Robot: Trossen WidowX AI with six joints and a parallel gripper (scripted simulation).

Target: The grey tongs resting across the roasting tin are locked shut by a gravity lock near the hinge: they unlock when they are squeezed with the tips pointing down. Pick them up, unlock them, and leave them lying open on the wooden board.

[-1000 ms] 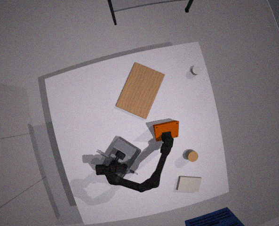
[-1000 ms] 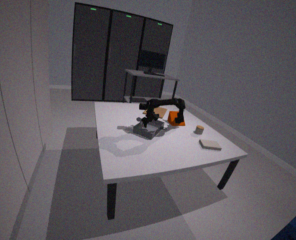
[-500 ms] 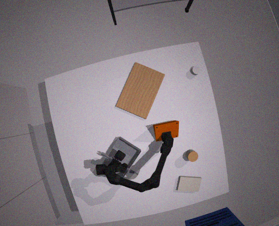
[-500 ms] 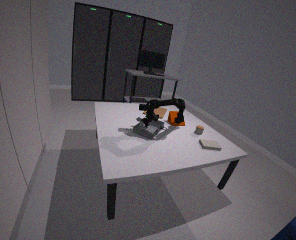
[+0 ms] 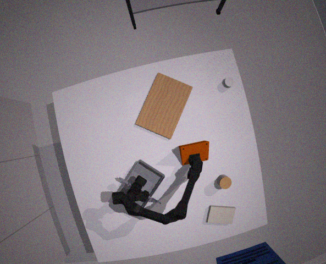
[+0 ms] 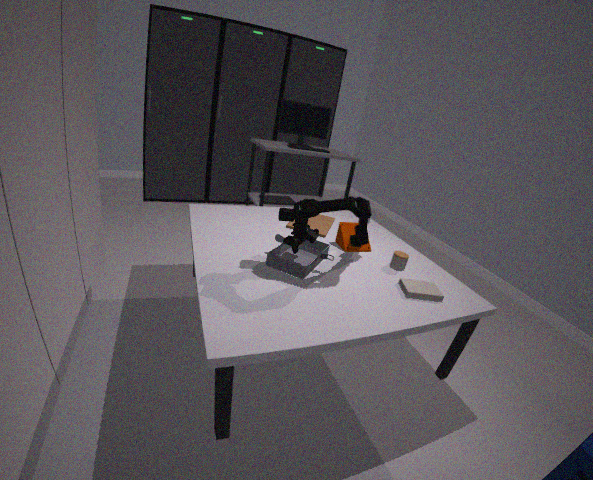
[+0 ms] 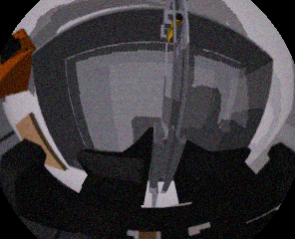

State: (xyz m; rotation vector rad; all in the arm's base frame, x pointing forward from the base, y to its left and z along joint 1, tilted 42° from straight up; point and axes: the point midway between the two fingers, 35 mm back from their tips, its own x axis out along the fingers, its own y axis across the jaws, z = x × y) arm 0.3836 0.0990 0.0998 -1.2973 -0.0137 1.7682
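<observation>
Tongs [image 7: 171,94] sit pinched between the claw [image 7: 162,166] fingers.

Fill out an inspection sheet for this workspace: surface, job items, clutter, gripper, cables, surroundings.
Surface: white square table on dark legs, carrying everything below.
Job items: slim grey metal tongs lie across the grey rectangular roasting tin, not lifted; the tan wooden board holds nothing.
Clutter: short cork-topped cylinder, flat cream block, small white cup, all standing apart from the tin and board.
Gripper: black parallel-jaw gripper is over the tin, shut on the tongs.
Cables: nothing seen.
Surroundings: orange arm base, dark cabinets with green lights, a side table with a monitor, a blue object on the floor.
</observation>
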